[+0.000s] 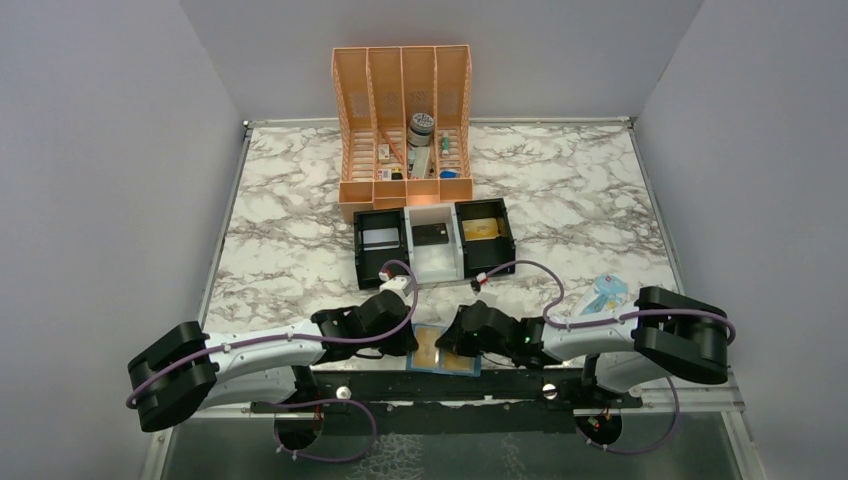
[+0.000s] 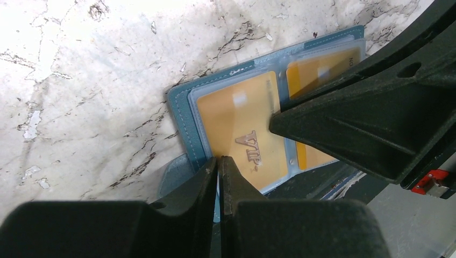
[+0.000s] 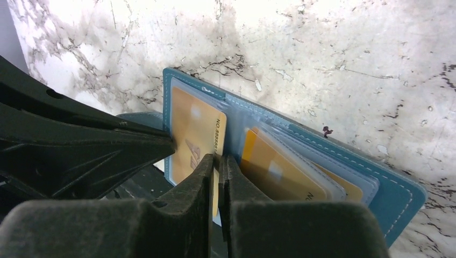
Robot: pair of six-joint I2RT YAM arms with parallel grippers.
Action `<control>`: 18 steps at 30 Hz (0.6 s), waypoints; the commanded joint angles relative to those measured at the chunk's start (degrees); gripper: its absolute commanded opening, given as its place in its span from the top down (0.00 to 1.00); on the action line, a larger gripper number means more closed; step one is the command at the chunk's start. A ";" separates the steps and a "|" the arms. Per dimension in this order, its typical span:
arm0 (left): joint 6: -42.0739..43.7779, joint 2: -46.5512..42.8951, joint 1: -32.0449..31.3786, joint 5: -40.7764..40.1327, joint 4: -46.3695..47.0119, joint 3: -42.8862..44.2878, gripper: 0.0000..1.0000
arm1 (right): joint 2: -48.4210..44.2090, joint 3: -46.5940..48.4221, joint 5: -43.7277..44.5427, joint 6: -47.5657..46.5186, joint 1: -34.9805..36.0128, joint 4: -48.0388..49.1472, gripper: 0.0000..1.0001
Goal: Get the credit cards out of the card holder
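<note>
You have the card holder [image 2: 180,121] lying open at the near edge of the bench [image 1: 560,200], right between the two arms. Your right gripper [image 3: 216,158] is closed down to a sliver on the inner edge of the credit card [image 2: 236,123] in the holder's left panel. That is the gold one marked VIP, lying in a clear pocket. Your left gripper [image 2: 220,160] is drawn almost shut too, tips against that panel's outer left edge. You cannot tell whether it pinches the holder or merely presses there. More credit cards [image 3: 279,174] sit stacked in the right panel's pockets. Farther back, a black-and-white tray [image 1: 409,262] holds another gold card [image 1: 481,229] in its right compartment.
</note>
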 commanded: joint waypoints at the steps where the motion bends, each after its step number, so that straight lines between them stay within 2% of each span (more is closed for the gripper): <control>1: 0.53 1.30 -0.15 -2.98 -2.93 -1.89 0.89 | 1.13 -1.82 -3.62 -3.03 0.68 6.87 0.97; 8: 0.21 1.54 -0.16 -4.09 -2.35 -2.40 0.90 | -6.79 -4.34 -5.47 -6.52 0.26 6.45 0.99; 13: -0.32 2.19 -0.17 -4.62 -1.31 -3.02 0.91 | -14.36 -5.84 -8.53 -10.49 -2.37 1.44 0.99; 18: -0.61 2.83 -0.13 -4.76 -0.59 -3.13 0.92 | -17.39 -6.88 -10.28 -11.82 -2.43 -1.87 0.99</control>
